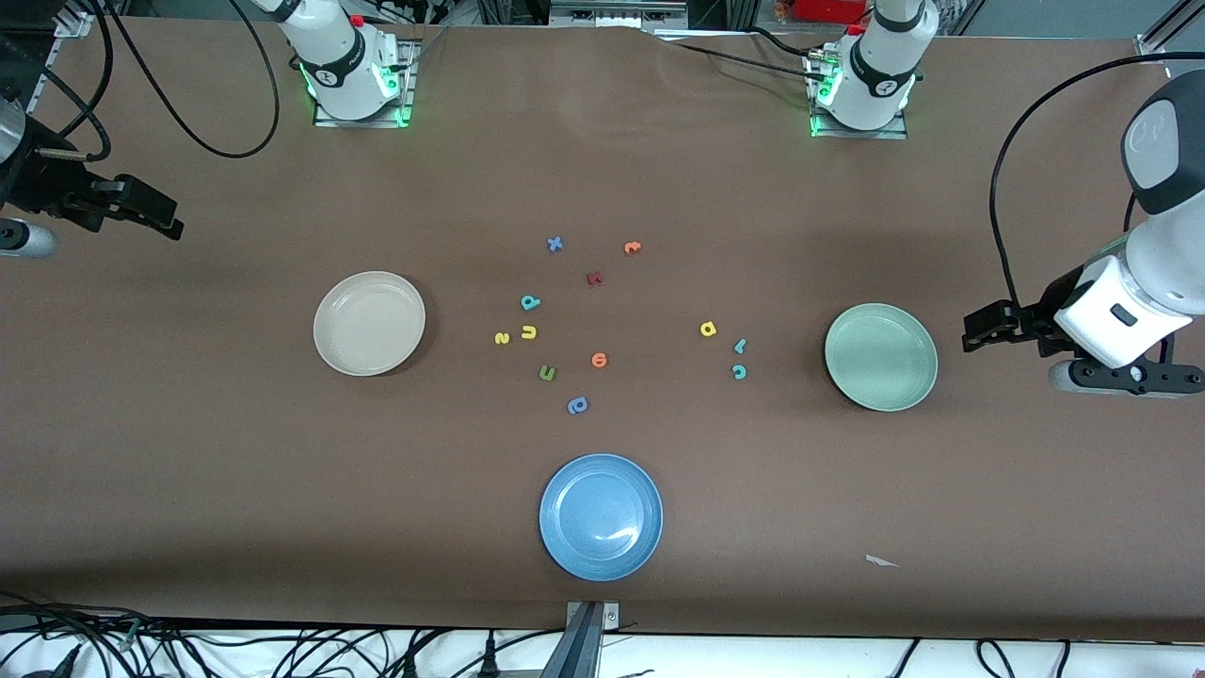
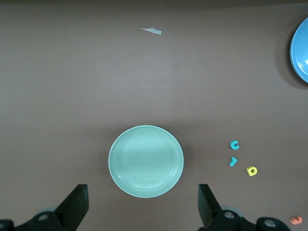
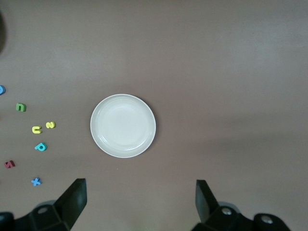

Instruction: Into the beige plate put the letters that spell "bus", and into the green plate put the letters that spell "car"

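Both pincers hang released at the tabletop's ends, nothing grasped. The left pincer (image 2: 142, 207) hovers beside the green plate (image 1: 880, 357); the teal "c" (image 1: 739, 372), "r" (image 1: 740, 346) and yellow "a" (image 1: 708, 329) lie nearest that arm. The right pincer (image 3: 139, 204) has the "b" (image 1: 530, 302), "u" (image 1: 529, 332), "s" (image 1: 502, 337) by the beige plate (image 1: 369, 323).

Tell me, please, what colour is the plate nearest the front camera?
Blue; the blue plate shows best in the front view.

The letters (image 1: 584, 325) lie between two plates (image 1: 369, 323) (a third plate (image 1: 601, 516) sits nearer the camera).
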Motion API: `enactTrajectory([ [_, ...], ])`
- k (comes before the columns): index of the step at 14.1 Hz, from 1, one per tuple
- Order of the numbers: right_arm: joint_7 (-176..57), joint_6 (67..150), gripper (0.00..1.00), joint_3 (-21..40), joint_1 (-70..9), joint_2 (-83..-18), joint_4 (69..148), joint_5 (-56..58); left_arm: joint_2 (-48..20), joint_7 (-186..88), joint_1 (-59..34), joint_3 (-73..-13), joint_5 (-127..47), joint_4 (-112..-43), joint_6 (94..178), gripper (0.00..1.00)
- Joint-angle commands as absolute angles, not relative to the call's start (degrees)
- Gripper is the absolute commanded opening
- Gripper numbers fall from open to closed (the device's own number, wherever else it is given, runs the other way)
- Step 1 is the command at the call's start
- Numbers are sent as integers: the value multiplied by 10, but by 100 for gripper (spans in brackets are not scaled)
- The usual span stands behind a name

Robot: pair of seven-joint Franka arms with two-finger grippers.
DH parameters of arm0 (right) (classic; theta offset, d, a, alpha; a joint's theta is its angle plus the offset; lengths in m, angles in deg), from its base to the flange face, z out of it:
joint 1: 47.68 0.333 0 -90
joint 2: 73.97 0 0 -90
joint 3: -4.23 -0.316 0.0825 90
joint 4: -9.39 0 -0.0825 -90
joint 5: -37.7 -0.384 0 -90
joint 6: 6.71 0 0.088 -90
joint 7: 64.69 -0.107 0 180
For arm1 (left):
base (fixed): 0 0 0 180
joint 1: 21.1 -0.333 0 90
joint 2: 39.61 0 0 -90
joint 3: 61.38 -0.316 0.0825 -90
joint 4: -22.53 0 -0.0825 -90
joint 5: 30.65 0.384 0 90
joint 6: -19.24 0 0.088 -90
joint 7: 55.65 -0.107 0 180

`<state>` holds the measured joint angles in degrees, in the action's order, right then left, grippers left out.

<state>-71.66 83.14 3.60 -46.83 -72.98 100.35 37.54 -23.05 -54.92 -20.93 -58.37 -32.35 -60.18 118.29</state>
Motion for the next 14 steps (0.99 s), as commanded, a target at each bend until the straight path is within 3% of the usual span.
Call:
enactTrajectory([
  [1, -708, 827, 100, 35, -473, -732, 1001, 365, -232, -556, -206, -588, -343, -603, 1179, 100],
  [14, -708, 827, 100, 37, -473, -732, 1001, 365, -227, -554, -200, -587, -343, -603, 1168, 100],
])
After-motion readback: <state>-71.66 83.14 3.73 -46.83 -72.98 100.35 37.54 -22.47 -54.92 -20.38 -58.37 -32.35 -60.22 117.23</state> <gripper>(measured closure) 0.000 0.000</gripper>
